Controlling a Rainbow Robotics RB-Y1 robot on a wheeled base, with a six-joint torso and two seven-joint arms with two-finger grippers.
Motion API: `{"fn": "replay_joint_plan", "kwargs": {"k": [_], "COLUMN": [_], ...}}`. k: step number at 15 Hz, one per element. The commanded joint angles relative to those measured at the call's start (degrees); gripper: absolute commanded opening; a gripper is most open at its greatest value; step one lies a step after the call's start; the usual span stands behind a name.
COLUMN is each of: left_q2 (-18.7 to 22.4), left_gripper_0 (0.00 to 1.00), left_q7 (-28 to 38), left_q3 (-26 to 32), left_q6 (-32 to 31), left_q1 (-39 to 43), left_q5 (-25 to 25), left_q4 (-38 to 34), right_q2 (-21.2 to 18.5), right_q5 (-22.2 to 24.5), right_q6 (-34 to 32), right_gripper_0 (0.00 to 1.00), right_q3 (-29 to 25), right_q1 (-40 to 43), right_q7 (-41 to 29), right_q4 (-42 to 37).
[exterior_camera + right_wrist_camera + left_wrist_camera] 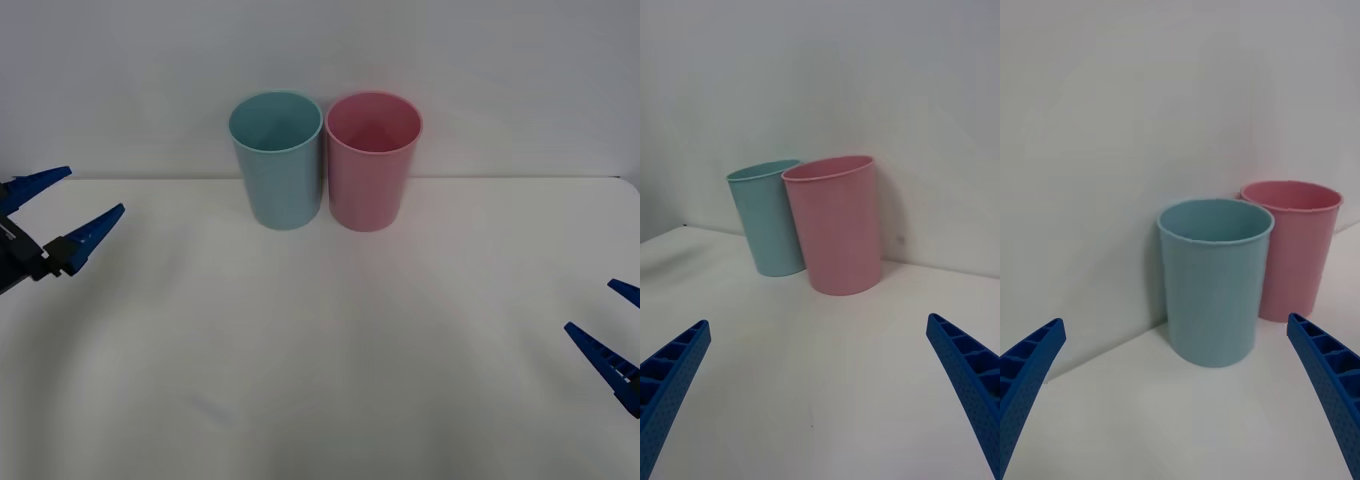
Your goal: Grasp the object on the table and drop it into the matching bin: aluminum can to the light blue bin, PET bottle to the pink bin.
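**Both claws spread wide, two bins upright at the back of the desk**

Nearest the robot, the right claw [612,330] sits low at the right edge of the front view, above the white desk [330,350]. Its blue ribbed fingers [674,375] are parted wide, with nothing between them. In the right wrist view the two fingers stand at the two corners and bare desk surface lies between them.

A little farther back, at the left edge of the front view, the left claw [72,198] is held above the desk, roughly level with the lower part of the bins. Its fingers [1322,367] are likewise spread apart and grip nothing.

Farthest away, by the white wall at the rear of the desk, the light blue bin [277,160] and the pink bin [371,160] stand upright side by side, touching or very nearly so. The light blue bin is on the robot's left, the pink bin on its right. Both are well apart from either claw: the light blue bin lies closer to the left claw, the pink bin closer to the right. Both bin mouths face up, and what can be seen of their insides looks plain.
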Motion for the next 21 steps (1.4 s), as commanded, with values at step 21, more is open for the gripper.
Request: {"fn": "replay_joint_plan", "kwargs": {"k": [21], "left_q2": [7.1], "left_gripper_0": [1.00], "left_q7": [-6.9], "left_q3": [5.5], "left_q6": [-8.3], "left_q1": [18.9], "left_q5": [11.0], "left_q4": [-0.6], "right_q2": [0.0], "right_q5": [0.0], "right_q6": [0.0], "right_gripper_0": [1.00], "right_q3": [0.0], "right_q1": [0.0], "right_q7": [0.0], "right_q4": [0.0]}}
